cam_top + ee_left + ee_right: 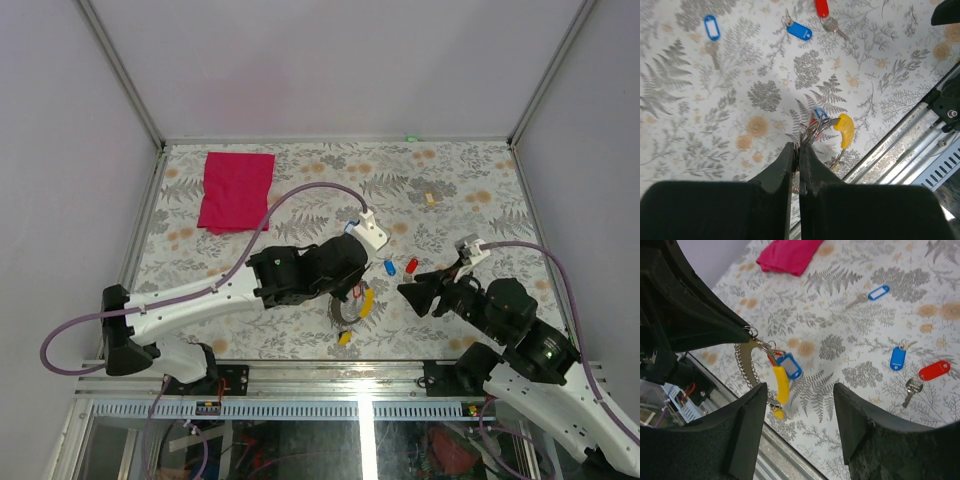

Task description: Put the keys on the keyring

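Observation:
My left gripper (799, 147) is shut on the keyring (816, 132), a thin metal ring with a chain-edged strap (742, 365) hanging below it. A yellow tag (781, 382), a blue tag (790, 365) and a bit of red hang at the ring. In the top view the left gripper (350, 285) holds the keyring (345, 310) near the front edge. Loose keys lie on the table: a blue-tagged key (897, 358), a red-tagged key (934, 370) and a second blue-tagged key (878, 292). My right gripper (800, 390) is open and empty, just right of the ring.
A red cloth (236, 190) lies at the back left and a small tan block (431, 198) at the back right. The metal rail of the table's front edge (900, 145) runs close under the hanging ring. Grey walls enclose the table.

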Tool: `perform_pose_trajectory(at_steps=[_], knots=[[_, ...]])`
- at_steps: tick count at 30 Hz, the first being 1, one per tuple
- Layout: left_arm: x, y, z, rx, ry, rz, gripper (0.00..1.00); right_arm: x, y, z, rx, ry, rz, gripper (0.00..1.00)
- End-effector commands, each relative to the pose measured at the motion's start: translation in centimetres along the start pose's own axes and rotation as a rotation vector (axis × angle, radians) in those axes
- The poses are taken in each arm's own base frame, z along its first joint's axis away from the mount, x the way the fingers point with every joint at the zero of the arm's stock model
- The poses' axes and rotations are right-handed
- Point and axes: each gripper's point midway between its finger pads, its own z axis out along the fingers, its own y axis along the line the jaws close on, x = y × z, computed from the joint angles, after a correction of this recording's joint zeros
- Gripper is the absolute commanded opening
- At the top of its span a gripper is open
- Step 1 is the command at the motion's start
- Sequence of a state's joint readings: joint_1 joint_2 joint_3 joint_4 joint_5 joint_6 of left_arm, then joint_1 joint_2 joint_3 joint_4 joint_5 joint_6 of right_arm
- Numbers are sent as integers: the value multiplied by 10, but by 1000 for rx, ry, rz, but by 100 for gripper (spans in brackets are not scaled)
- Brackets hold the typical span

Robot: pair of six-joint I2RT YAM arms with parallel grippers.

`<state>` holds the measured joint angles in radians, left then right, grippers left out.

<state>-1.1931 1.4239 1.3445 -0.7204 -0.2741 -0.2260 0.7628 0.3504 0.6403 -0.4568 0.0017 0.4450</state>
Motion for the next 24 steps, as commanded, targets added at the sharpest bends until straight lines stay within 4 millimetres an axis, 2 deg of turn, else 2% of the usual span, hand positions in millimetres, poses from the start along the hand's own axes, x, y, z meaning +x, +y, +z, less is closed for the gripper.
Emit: perform_pose_trajectory(at_steps=[1, 4, 6, 10, 13, 14, 15, 16, 18, 19, 20, 22, 23, 24], knots=[[-23, 19, -21, -94, -18, 130, 0, -31, 9, -6, -43, -158, 2, 62], [-16, 30, -22, -147, 66, 219, 0, -31, 16, -6, -92, -175, -7, 62], [-11, 45, -23, -218, 117, 286, 0, -30, 20, -6, -113, -170, -15, 62], [-6, 86, -29, -446, 172, 343, 0, -28, 22, -5, -122, -149, -24, 61], [-10, 114, -30, -529, 176, 271, 0, -27, 20, -5, -112, -138, -21, 60], [-13, 112, -27, -493, 174, 231, 0, -27, 20, -5, -110, -138, -20, 59], [-14, 100, -21, -420, 173, 209, 0, -26, 20, -5, -111, -136, -20, 59], [-13, 77, -15, -329, 177, 218, 0, -26, 20, -6, -110, -135, -20, 59], [-2, 43, -9, -259, 184, 317, 0, -26, 20, -7, -114, -136, -27, 58], [6, 41, -9, -279, 197, 359, 0, -25, 20, -7, -114, -133, -32, 58], [14, 48, -10, -315, 214, 371, 0, -25, 20, -8, -113, -131, -34, 58], [19, 89, -19, -466, 205, 329, 0, -23, 18, -8, -102, -122, -35, 58], [22, 100, -20, -459, 216, 278, 0, -22, 16, -7, -96, -119, -32, 58], [21, 100, -19, -412, 217, 234, 0, -19, 16, -6, -95, -115, -26, 58]])
